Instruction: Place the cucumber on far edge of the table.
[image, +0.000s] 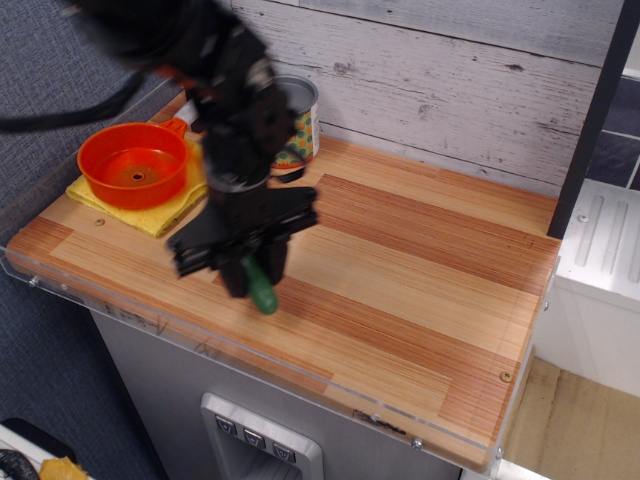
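Near the front edge of the table (420, 300), left of its middle, the gripper (256, 275) is clamped on the cucumber (262, 292), which hangs tip-down so it can be carried. The orange pan (133, 163) sits on a yellow cloth (185, 195) by the left edge.

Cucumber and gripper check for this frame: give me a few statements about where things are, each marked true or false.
1. The gripper holds the cucumber. True.
2. The cucumber lies flat on the yellow cloth. False: it hangs from the gripper over the bare table.
3. The orange pan sits on the yellow cloth. True.
4. The patterned can is tipped over on its side. False: it stands upright near the back wall.
5. The gripper is at the table's right end. False: it is left of centre, near the front edge.
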